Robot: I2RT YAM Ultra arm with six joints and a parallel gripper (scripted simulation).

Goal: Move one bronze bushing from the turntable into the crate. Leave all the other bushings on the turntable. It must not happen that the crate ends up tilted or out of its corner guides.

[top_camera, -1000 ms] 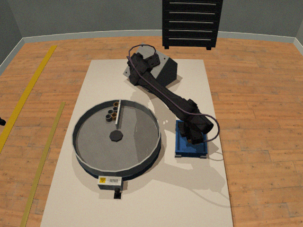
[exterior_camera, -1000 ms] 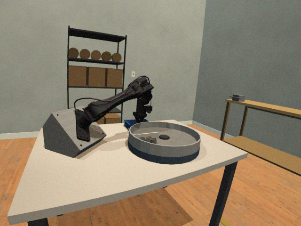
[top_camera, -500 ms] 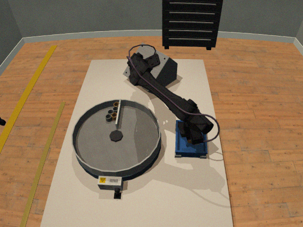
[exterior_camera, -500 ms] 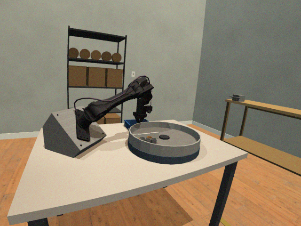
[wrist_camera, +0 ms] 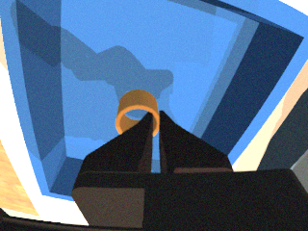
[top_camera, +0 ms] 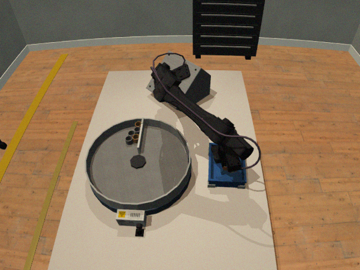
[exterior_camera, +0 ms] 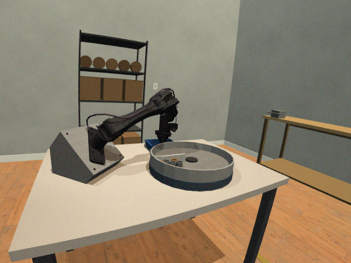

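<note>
My gripper (top_camera: 226, 166) (exterior_camera: 163, 138) (wrist_camera: 156, 117) hangs over the blue crate (top_camera: 224, 179) (exterior_camera: 148, 141) (wrist_camera: 129, 33), to the right of the turntable (top_camera: 116, 200) (exterior_camera: 192, 173). In the wrist view its fingers are nearly together, pinching the wall of a bronze bushing (wrist_camera: 131, 106) (top_camera: 225, 167) above the crate floor. On the turntable, two bronze bushings (top_camera: 138, 124) (top_camera: 135, 137) and several dark ones (top_camera: 129, 140) sit in a cluster (exterior_camera: 173, 162) against a white divider bar (top_camera: 141, 133).
The grey arm base (top_camera: 200, 78) (exterior_camera: 71, 158) stands at the back of the table. A dark hub (top_camera: 138, 161) marks the turntable's middle, and a control box (top_camera: 130, 215) sits at its front. A drawer cabinet (top_camera: 228, 26), a shelf (exterior_camera: 112, 85) and a wooden bench (exterior_camera: 311, 124) stand off the table.
</note>
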